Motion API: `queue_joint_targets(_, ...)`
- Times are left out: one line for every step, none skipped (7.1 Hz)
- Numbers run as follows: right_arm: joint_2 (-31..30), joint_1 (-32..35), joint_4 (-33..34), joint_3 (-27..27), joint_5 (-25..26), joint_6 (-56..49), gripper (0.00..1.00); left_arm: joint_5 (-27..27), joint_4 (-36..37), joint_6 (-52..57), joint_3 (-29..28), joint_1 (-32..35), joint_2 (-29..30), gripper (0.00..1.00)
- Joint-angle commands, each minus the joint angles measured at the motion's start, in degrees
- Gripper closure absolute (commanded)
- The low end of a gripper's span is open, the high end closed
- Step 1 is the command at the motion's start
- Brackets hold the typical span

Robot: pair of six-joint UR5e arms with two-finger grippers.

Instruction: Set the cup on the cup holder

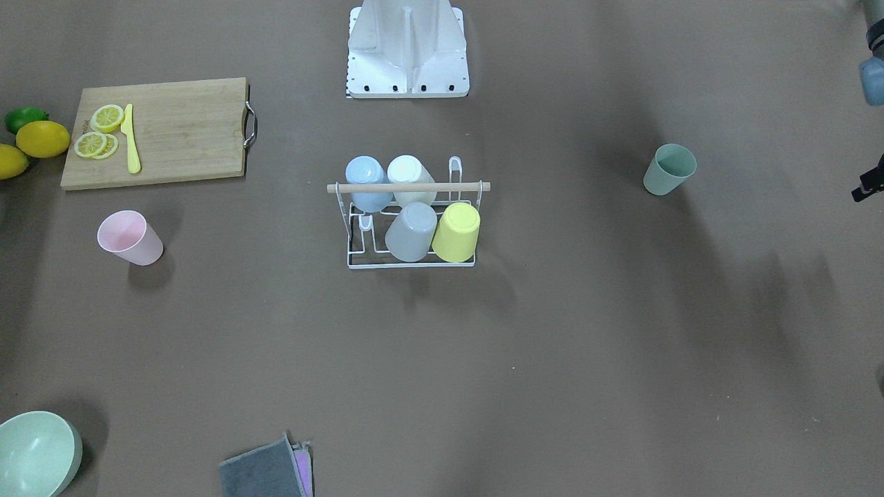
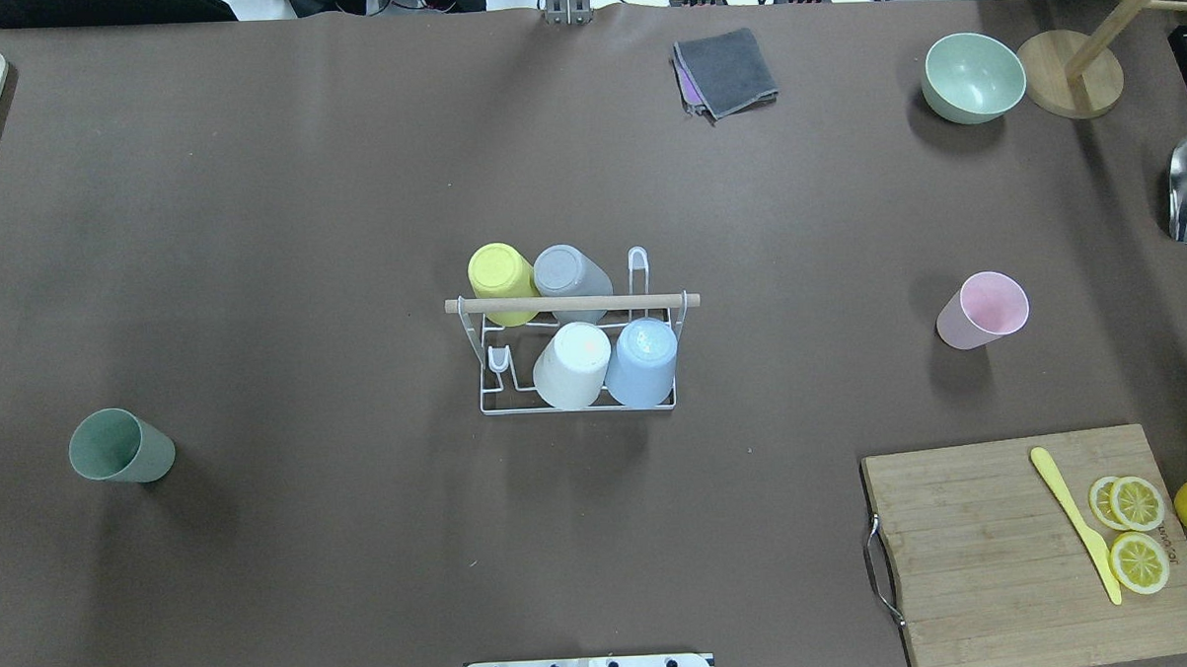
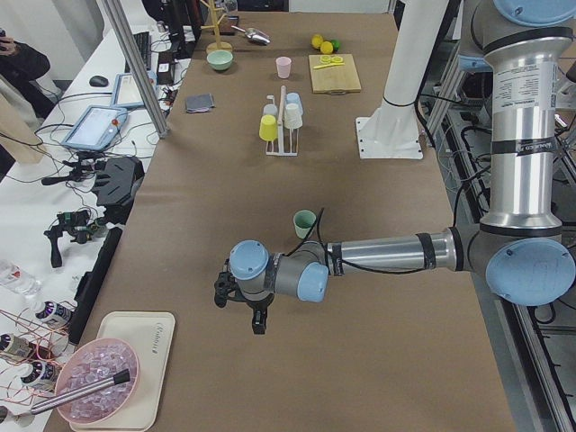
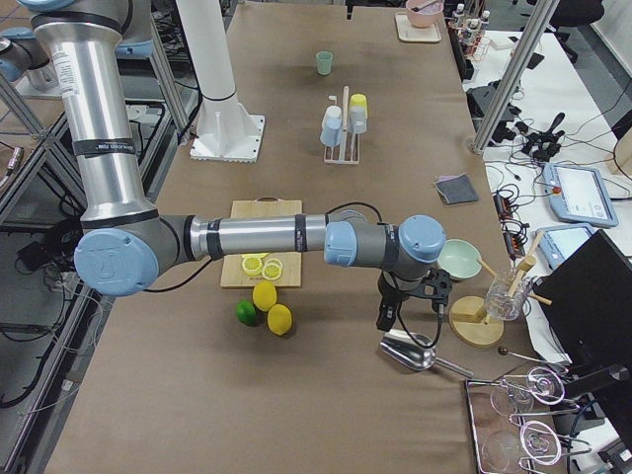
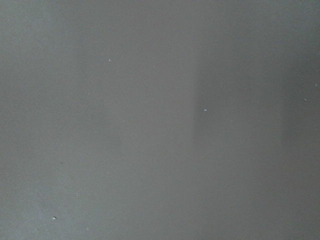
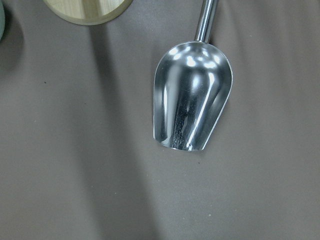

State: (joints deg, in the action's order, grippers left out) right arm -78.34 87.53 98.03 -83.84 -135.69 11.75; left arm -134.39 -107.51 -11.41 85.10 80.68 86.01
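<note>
**Two cups loose, both grippers well away from the cup holder**

Front-facing: shows the cup holder [image 1: 407, 187] at the middle of the table [image 1: 483, 379], carrying four upturned cups: blue cup [image 1: 366, 183], white cup [image 1: 412, 178], grey cup [image 1: 411, 231], yellow cup [image 1: 457, 231]. Shows a green cup [image 1: 668, 170] upright, well apart from the holder on the robot's left side. Shows a pink cup [image 1: 130, 238] upright, well apart on the opposite side.

Overhead: gives the same layout, holder between the two loose cups, both mouth-up and touching nothing.

Left side view: finds the left gripper [image 3: 258, 322] well above bare table, farther from the holder than the green cup and clear of that cup. Its fingers are spread wide.

Right side view: finds the right gripper [image 4: 387, 314] far from the holder, high above a metal scoop [image 4: 413, 354]. The fingers are spread wide here too.

Left wrist: takes in plain brown table only.

Right wrist: looks straight down on the scoop, lying hollow side up
</note>
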Motion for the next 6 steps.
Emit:
queue_joint_targets(7.1, -3.5, 8.4, 2.7, 0.2, 0.1, 0.0, 1.9, -0.1, -0.2, 0.3, -0.1, 1.1, 0.02)
queue_joint_targets(8.7, -5.4, 10.5, 2.7, 0.1, 0.2, 0.0, 1.9, -0.1, 0.0, -0.5, -0.1, 2.6, 0.02)
queue_joint_targets(10.7, -7.1, 13.3, 2.7, 0.0, 0.2, 0.0, 1.9, -0.2, -0.2, -0.2, -0.1, 3.5, 0.02)
queue_joint_targets(12.4, -8.1, 16.1, 2.7, 0.0, 0.3, 0.0, 1.9, -0.1, -1.3, -0.3, 0.0, 4.8, 0.02)
queue_joint_targets(13.3, -8.9, 17.1, 2.7, 0.0, 0.4, 0.0, 1.8, -0.2, -4.9, 0.1, 0.0, 5.6, 0.02)
queue_joint_targets(14.7, -10.3, 19.4, 2.7, 0.0, 1.6, 0.0, 1.8, -0.2, -8.6, 0.6, 0.1, 7.7, 0.02)
